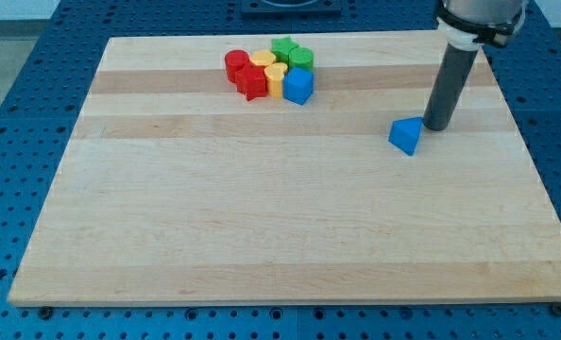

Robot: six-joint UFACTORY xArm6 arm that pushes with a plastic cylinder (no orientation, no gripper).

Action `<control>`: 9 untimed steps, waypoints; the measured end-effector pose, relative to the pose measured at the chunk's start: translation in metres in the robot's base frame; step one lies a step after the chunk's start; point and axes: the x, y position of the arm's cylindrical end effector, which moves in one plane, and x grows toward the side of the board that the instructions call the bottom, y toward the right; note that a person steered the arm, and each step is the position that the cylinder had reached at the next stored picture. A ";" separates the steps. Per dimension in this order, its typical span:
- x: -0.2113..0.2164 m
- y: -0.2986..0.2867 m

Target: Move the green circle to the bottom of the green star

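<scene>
The green circle (302, 57) sits at the right end of a tight cluster near the view's top centre. The green star (282, 47) touches it on its left, slightly higher in the view. My tip (437, 127) rests on the board far to the right of the cluster. It stands just right of and slightly above a lone blue triangle (405, 135), close to it or touching it.
The cluster also holds a red circle (235, 63), a red star (252, 81), two yellow blocks (274, 76) and a blue cube (298, 86) below the green circle. The wooden board (262, 217) lies on a blue perforated table.
</scene>
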 end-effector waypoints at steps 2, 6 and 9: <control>0.035 -0.048; 0.027 -0.166; -0.096 -0.164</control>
